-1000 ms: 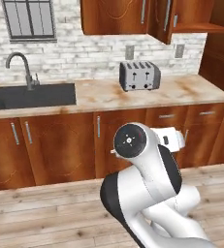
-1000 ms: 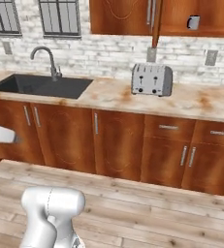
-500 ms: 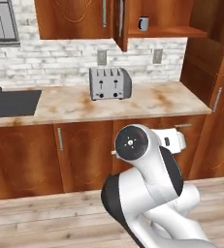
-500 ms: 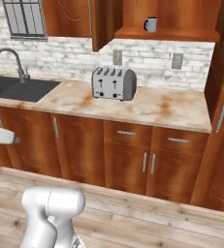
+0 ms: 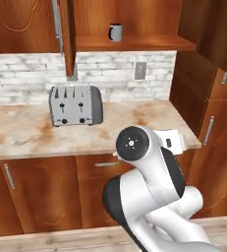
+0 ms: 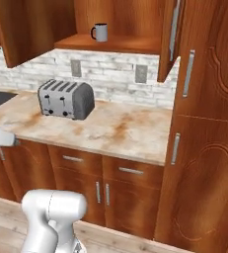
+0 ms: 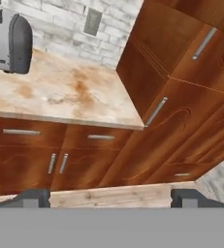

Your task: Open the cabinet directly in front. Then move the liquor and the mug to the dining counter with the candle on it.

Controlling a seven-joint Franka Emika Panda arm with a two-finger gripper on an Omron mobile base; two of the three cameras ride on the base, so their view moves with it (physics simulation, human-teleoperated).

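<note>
Gripper [image 7: 111, 198], jaws wide apart and empty, hangs low before the worktop [image 5: 134, 118] and toaster [image 5: 75, 105]. Beyond, the mug [image 6: 100, 32] stands upright on the open cabinet [image 6: 110, 43] shelf: light, rigid, likely breakable, best pinched across its body.

1. The left base view looks forward from behind the arm, on its left side. It faces the worktop [image 5: 134, 120] straight, with the toaster [image 5: 75, 105] left of the middle and the mug [image 5: 115, 32] high on the shelf.
2. The right base view looks from the right side and sees the same toaster [image 6: 66, 99], mug [image 6: 100, 32] and worktop [image 6: 125, 128] at an angle.
3. The hand view sits low and rolled. It looks across the worktop [image 7: 70, 92] corner toward the tall cupboard [image 7: 176, 97], with the toaster [image 7: 9, 41] at its upper left edge.
</note>
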